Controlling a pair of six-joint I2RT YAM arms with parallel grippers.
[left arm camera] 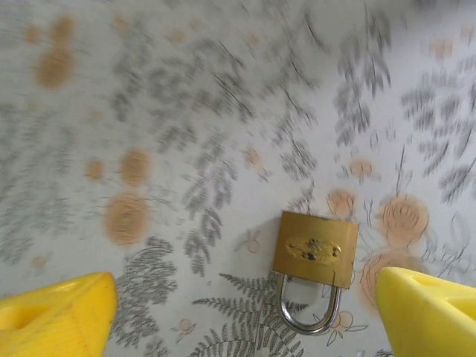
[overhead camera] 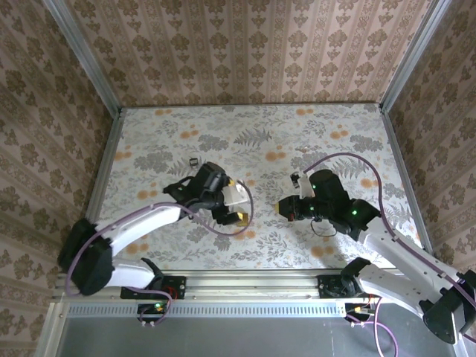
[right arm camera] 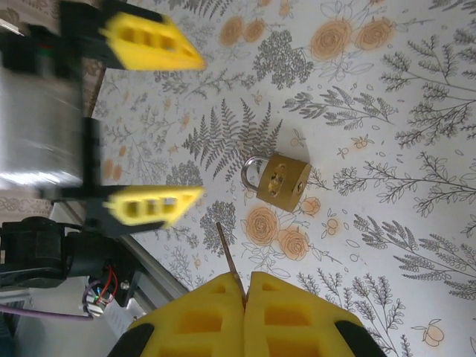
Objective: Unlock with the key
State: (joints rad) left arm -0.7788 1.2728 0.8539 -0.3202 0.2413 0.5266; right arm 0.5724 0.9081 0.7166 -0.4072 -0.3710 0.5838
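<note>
Padlock (left arm camera: 316, 249), brass, silver shackle, lies on table (left arm camera: 186, 89). Left tool (left arm camera: 249, 309) open; right tool (right arm camera: 244, 286) pinches thin grey key (right arm camera: 225, 249).

Floral tabletop (overhead camera: 223, 126), brown damask walls (overhead camera: 245, 44), metal corner posts (overhead camera: 82, 56)

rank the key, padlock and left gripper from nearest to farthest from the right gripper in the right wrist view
1. key: pinched in the right gripper, blade poking out ahead
2. padlock: lying ahead, slightly right
3. left gripper: open, farther off at upper left

Key (right arm camera: 226, 251) base hidden in right tool (right arm camera: 244, 288)
</note>
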